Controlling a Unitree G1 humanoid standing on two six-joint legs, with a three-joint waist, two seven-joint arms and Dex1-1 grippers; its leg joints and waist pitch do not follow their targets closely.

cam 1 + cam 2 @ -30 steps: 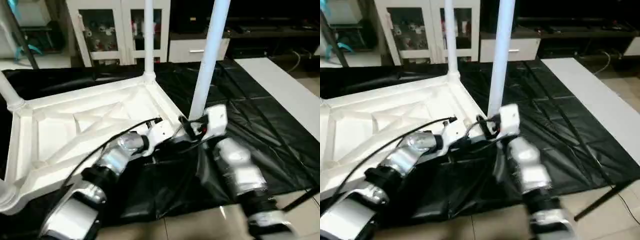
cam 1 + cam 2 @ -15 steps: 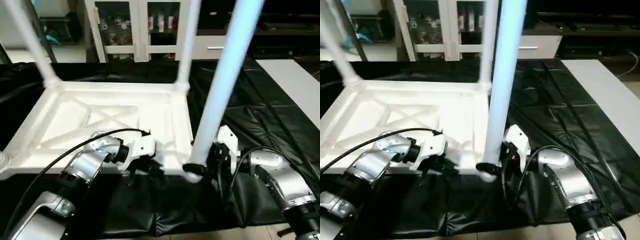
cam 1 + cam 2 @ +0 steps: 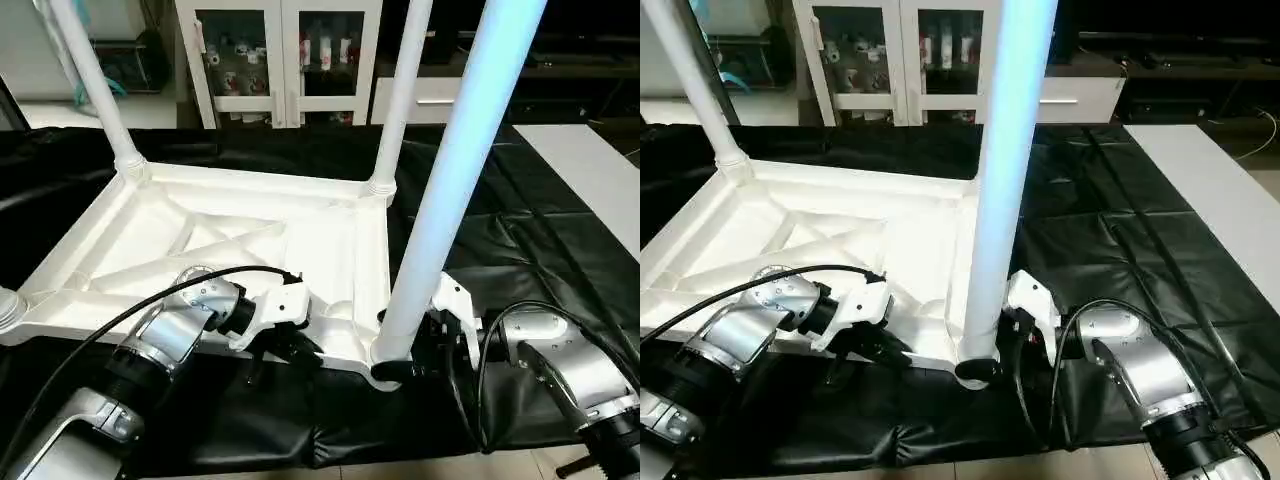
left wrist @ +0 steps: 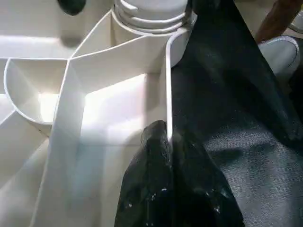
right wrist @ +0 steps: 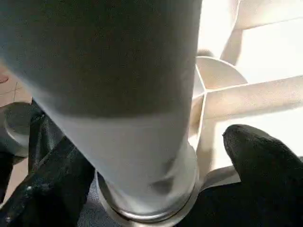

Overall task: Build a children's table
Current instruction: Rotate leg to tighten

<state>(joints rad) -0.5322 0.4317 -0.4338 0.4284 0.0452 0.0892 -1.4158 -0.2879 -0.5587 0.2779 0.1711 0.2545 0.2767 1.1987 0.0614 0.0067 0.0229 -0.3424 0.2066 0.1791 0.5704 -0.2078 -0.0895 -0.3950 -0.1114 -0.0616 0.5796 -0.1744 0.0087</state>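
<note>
The left fingers [image 4: 170, 189] are closed tight on the thin near edge of the table top [image 3: 230, 235]. One finger is inside the edge and one is outside, over the black sheet [image 3: 520, 240]. In the left eye view the left gripper [image 3: 290, 345] sits at that same near edge, a little way from the closest leg [image 3: 455, 180].

The right fingers [image 5: 262, 161] are spread wide, one on each side of the bottom of the closest leg. They sit just beside the leg, and I cannot tell if they touch it. In the left eye view the right gripper [image 3: 415, 345] is low down at the foot of that leg, on the side away from the left gripper.

The table top lies upside down on the black sheet, so its ribs face up. The closest leg stands up in the round corner hole [image 5: 147, 208] at the near corner of the top. A second leg [image 3: 400, 100] stands at the far corner on the same side. A third leg [image 3: 95, 85] stands at the far corner on the other side. The base of a fourth leg [image 3: 8, 310] shows at the last near corner.

Past the far edge of the table top there is a white cabinet [image 3: 280, 55] with glass doors. The black sheet lies under the table top and reaches out to a white strip of the work table's top beside it.
</note>
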